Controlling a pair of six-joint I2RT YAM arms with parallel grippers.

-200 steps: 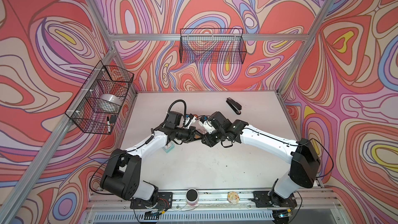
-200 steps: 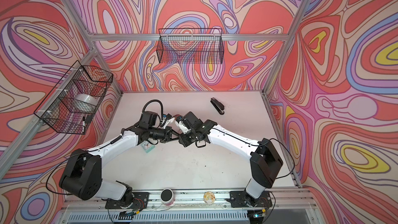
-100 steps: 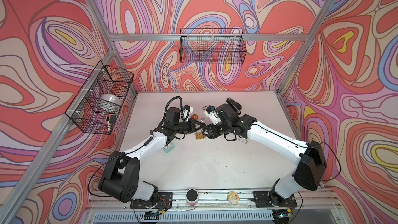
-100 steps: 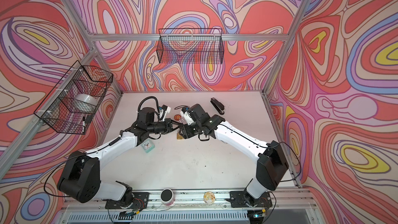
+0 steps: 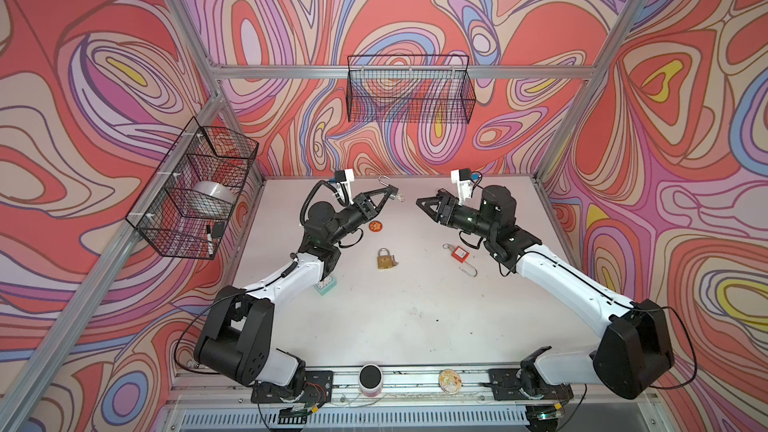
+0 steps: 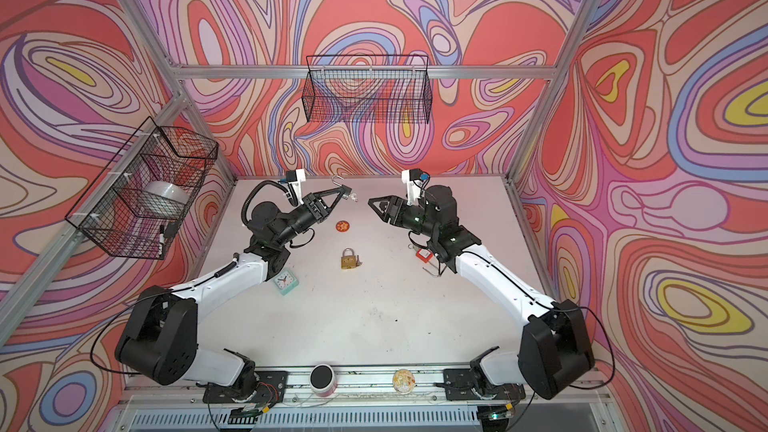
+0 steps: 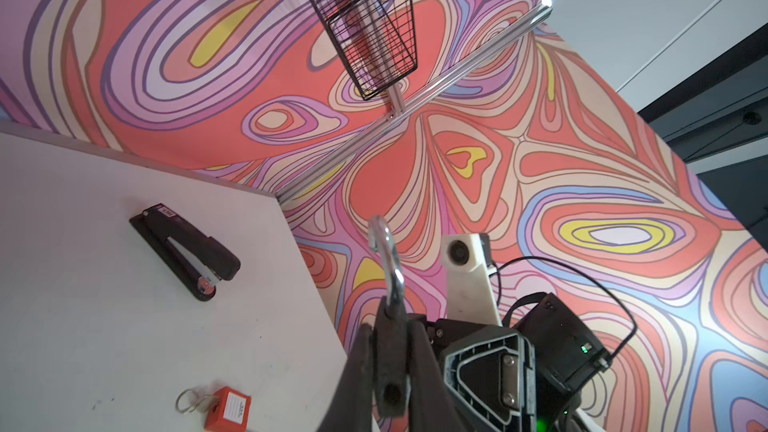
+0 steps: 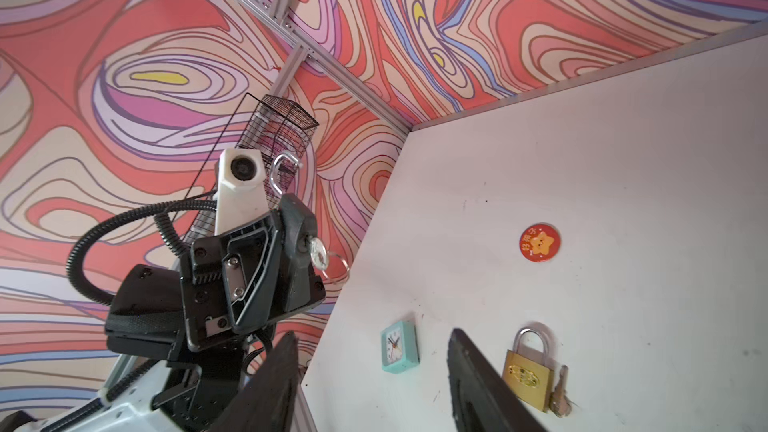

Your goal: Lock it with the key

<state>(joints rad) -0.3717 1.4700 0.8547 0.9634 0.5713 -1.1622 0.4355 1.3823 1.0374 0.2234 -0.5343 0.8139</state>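
Above the far part of the table [image 5: 415,326], left of centre, the left gripper [image 5: 390,194] is clenched on the black lock [image 8: 296,222] and holds it clear of the surface. The shackle [image 7: 388,251] stands open, a hook rising from the body. The key [image 8: 318,253] sits in the keyhole with a ring [image 8: 337,271] on it. The right gripper [image 5: 420,202] faces the lock from the right, near but apart, its jaws released and holding nothing. On the table, nearer than both grippers, lie a badge [image 5: 376,226] and a brass lock [image 5: 385,258] with a second key [image 8: 561,388] just beside it. A red lock [image 5: 459,252] lies by the right arm, a clock [image 6: 286,281] lies by the left arm, and a stapler [image 7: 185,249] lies toward the far right.
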